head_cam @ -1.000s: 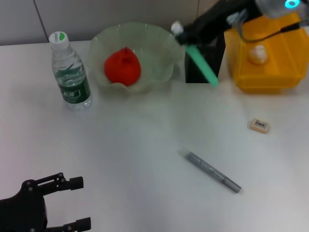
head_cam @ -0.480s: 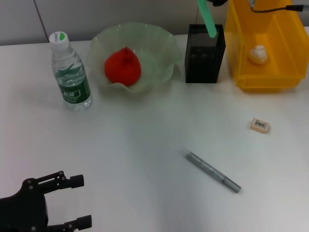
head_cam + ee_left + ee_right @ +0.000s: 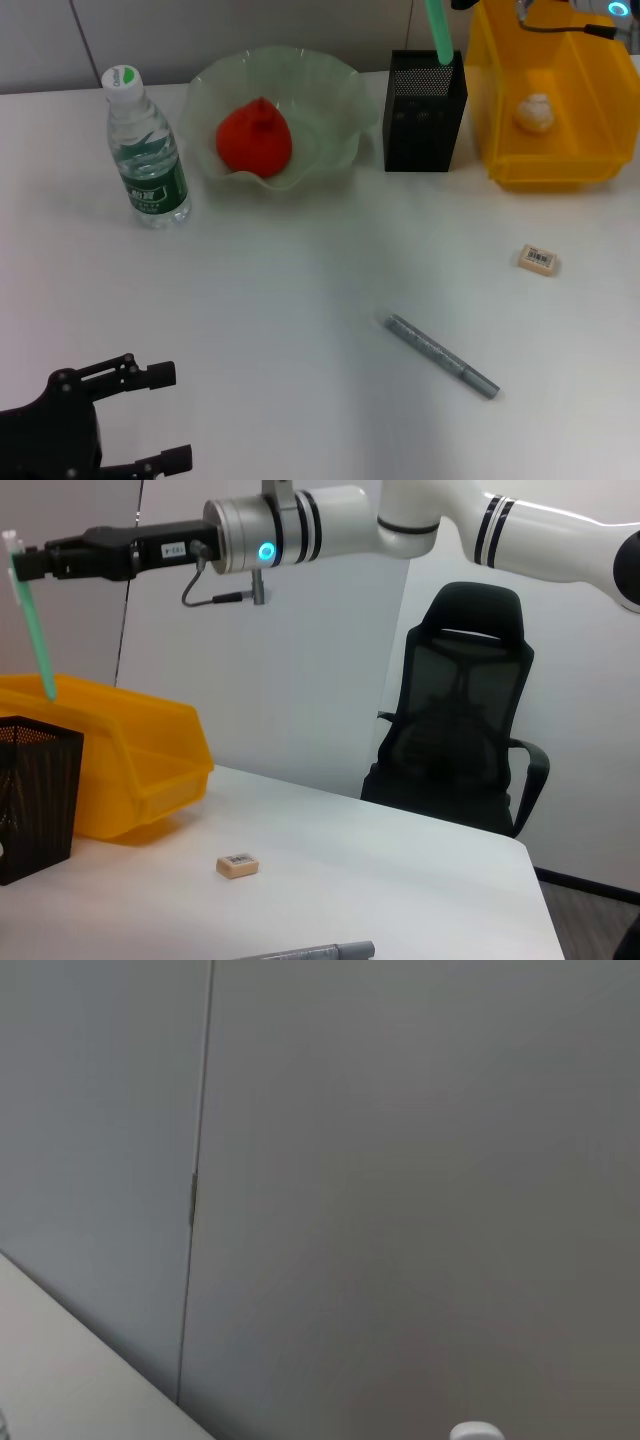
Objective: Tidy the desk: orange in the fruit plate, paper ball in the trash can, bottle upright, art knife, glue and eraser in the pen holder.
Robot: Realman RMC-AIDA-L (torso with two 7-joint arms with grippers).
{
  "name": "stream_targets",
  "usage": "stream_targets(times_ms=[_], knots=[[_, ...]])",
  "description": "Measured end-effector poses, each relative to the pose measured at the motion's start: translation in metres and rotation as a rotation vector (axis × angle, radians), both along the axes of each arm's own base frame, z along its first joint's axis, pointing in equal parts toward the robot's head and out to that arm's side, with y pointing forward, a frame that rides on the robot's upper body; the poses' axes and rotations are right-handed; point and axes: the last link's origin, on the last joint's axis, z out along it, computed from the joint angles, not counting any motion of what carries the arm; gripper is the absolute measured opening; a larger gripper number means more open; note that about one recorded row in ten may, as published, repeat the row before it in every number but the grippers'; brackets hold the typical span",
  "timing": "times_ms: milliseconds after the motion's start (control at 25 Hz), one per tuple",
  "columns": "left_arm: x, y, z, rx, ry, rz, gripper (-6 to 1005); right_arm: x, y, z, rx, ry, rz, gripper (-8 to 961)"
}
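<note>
My right gripper [image 3: 18, 562] is shut on the top of a slender green tool [image 3: 438, 30], held nearly upright with its tip at the opening of the black mesh pen holder [image 3: 424, 125]. The tool's tip [image 3: 46, 685] shows just above the holder [image 3: 35, 790] in the left wrist view. The eraser [image 3: 538, 260] and a grey pen-shaped tool [image 3: 442, 356] lie on the table. The orange [image 3: 254, 137] sits in the fruit plate [image 3: 330, 90]. The bottle [image 3: 148, 165] stands upright. The paper ball [image 3: 533, 112] lies in the yellow trash can [image 3: 600, 150]. My left gripper [image 3: 165, 418] is open at the front left.
The white table [image 3: 300, 280] holds everything. The trash can stands right beside the pen holder. A black office chair [image 3: 460, 730] stands beyond the table's edge. A grey wall runs behind the table.
My right arm has swung the green tool from slanting in front of the pen holder to nearly upright over its opening. The left arm has not moved.
</note>
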Motion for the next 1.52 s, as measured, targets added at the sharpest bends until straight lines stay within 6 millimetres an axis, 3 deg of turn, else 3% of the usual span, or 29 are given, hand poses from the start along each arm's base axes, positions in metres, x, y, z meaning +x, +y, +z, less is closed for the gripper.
stream_targets(times_ms=[440,1000,1120,1320,1520], knots=[[0.002,-0.001,-0.003,-0.003,-0.007,0.000,802,0.021,0.010,-0.014,0.010,0.012,-0.065,267],[0.001,-0.001,-0.003,-0.005,-0.005,0.001,802,0.032,0.010,-0.021,0.015,0.024,-0.113,294],[0.001,-0.001,-0.003,-0.006,-0.005,0.001,802,0.030,0.006,-0.018,0.010,0.038,-0.112,491],[0.001,-0.001,-0.003,-0.006,-0.004,0.000,802,0.016,-0.014,0.004,-0.050,0.054,-0.129,607],[0.001,-0.001,-0.002,-0.004,-0.006,-0.002,802,-0.004,-0.036,0.027,-0.135,-0.031,-0.242,602]])
